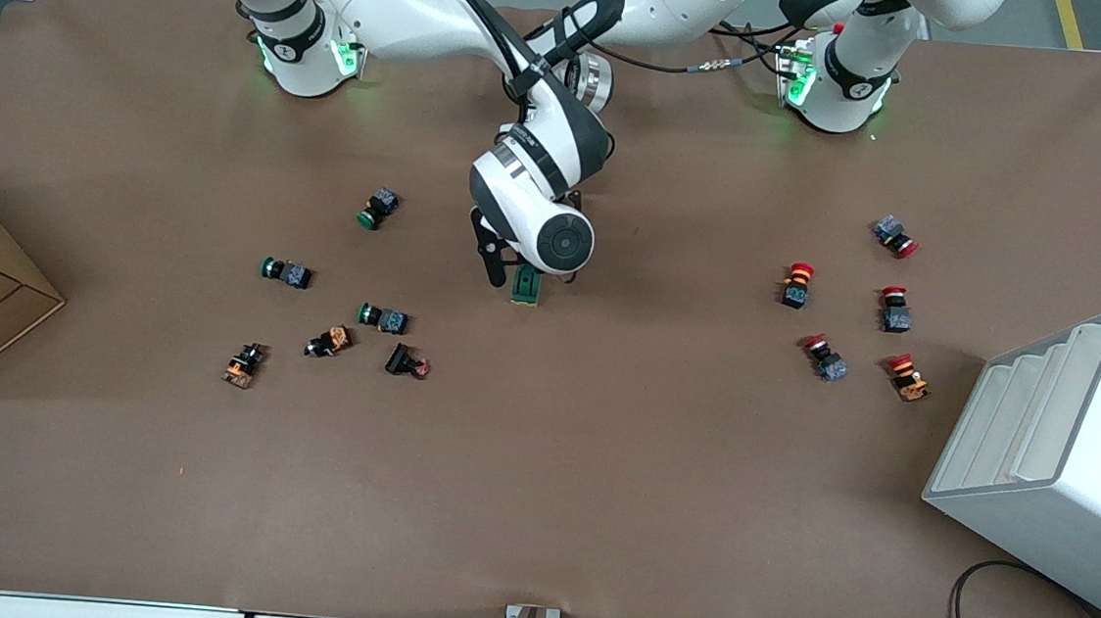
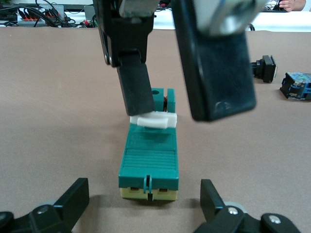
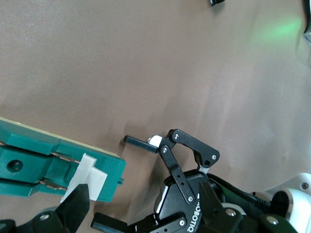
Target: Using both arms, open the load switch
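Load switch lies mid-worktop, long axis toward front cam; right claw spread astride its white tab, one finger apparently touching; left claw spread low at the block's end.

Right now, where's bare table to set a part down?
Bare: strip nearer the camera than green push buttons and red push buttons, to the table edge; gap between load switch and red ones. Crowded: left end effector and right end effector, both at the switch.
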`<state>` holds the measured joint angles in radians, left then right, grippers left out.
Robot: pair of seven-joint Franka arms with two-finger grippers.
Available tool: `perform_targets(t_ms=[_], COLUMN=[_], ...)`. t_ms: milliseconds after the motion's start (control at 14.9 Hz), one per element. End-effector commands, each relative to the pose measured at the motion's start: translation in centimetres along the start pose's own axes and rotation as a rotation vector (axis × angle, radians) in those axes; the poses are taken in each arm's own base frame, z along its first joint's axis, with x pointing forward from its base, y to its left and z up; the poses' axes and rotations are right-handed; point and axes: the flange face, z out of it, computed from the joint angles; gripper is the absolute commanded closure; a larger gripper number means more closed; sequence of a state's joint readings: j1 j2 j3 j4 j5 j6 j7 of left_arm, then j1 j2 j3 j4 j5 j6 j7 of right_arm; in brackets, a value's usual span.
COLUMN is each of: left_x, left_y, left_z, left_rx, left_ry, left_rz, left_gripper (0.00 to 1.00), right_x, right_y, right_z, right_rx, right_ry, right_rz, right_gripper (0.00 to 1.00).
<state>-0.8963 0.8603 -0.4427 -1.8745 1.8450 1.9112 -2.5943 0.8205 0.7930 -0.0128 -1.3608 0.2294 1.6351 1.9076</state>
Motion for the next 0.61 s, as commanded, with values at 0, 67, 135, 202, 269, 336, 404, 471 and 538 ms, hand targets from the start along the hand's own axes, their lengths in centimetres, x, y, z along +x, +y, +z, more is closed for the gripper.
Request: perform_targets(t_ms=[0, 67, 135, 202, 269, 336, 404, 471, 538], left_x=[-0.7, -0.7, -0.6, -0.5, -0.1, 0.2, 0.4, 0.4, 0.3], left_y=[0.8, 0.8, 0.9, 0.9, 1.0, 1.3, 1.5, 1.5, 1.5], left_z=[0.3, 0.3, 0.3, 0.3, 0.4, 0.5, 0.5, 0.5, 0.4], left_rx=[-0.016, -0.016, -0.017, -0.015, -0.008, -0.001, 0.004, 0.005, 0.004], left_ry=[-0.012, -0.011, -0.010, -0.011, -0.012, -0.014, -0.016, -0.017, -0.018], left_rz=[-0.022, -0.023, -0.019, -0.005, 0.002, 0.000, -0.002, -0.001, -0.001], left_gripper=[0.00, 0.00, 0.00, 0.00, 0.00, 0.01, 0.01, 0.01, 0.01], right_x=[-0.2, -0.3, -0.3, -0.3, -0.3, -0.2, 0.1, 0.4, 0.7], right_y=[-0.3, -0.3, -0.3, -0.4, -0.4, -0.5, -0.6, -0.6, -0.6], right_z=[1.3, 1.4, 1.4, 1.5, 1.5, 1.4, 1.0, 0.7, 0.1], right_rx=[0.003, 0.001, 0.003, 0.006, 0.007, 0.011, 0.016, 0.018, 0.026], right_ry=[0.043, 0.044, 0.044, 0.043, 0.042, 0.046, 0.049, 0.051, 0.049], right_rz=[0.004, 0.003, 0.001, 0.002, 0.002, 0.001, 0.003, 0.001, -0.016], right_gripper=[0.00, 0.00, 0.00, 0.00, 0.00, 0.00, 0.00, 0.00, 0.00])
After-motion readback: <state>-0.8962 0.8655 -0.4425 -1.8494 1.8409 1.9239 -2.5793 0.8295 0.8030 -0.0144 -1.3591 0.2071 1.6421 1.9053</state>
